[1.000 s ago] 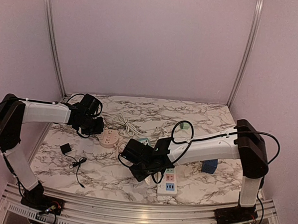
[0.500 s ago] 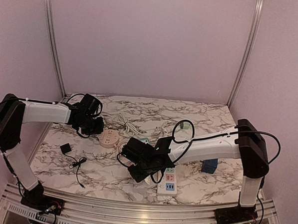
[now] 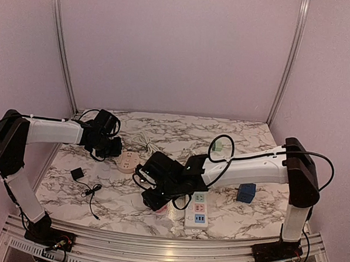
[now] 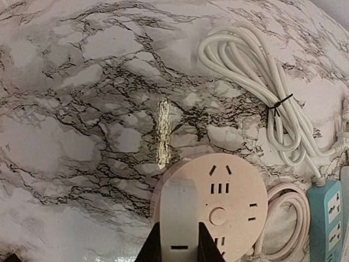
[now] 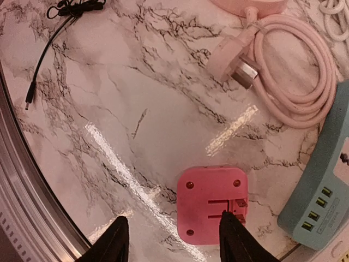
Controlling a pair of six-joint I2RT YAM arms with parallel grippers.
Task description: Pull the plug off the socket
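Note:
A square pink plug [image 5: 210, 204] lies loose on the marble table, prongs folded and facing up. My right gripper [image 5: 174, 219] hovers above it, open; one fingertip [image 5: 232, 232] overlaps the plug's right edge and nothing is gripped. In the top view the right gripper [image 3: 152, 195] hangs just left of a white and teal power strip [image 3: 198, 212]. The round pink socket [image 4: 232, 199] sits at the left. My left gripper [image 4: 179, 248] is closed narrowly at its near-left side, with a pale piece filling the gap. From above, the left gripper [image 3: 111, 145] touches the socket [image 3: 128, 161].
The socket's own pink cable [image 5: 297, 71] lies coiled, ending in a round plug [image 5: 232, 60]. A teal strip [image 5: 322, 180] lies right of the pink plug. A white cable bundle [image 4: 256, 82] lies behind the socket. A black adapter [image 3: 77, 174] and a blue cube [image 3: 246, 192] rest on the table.
My right gripper has opened and let go of the pink plug, then risen slightly toward the left. The left gripper and socket have not moved.

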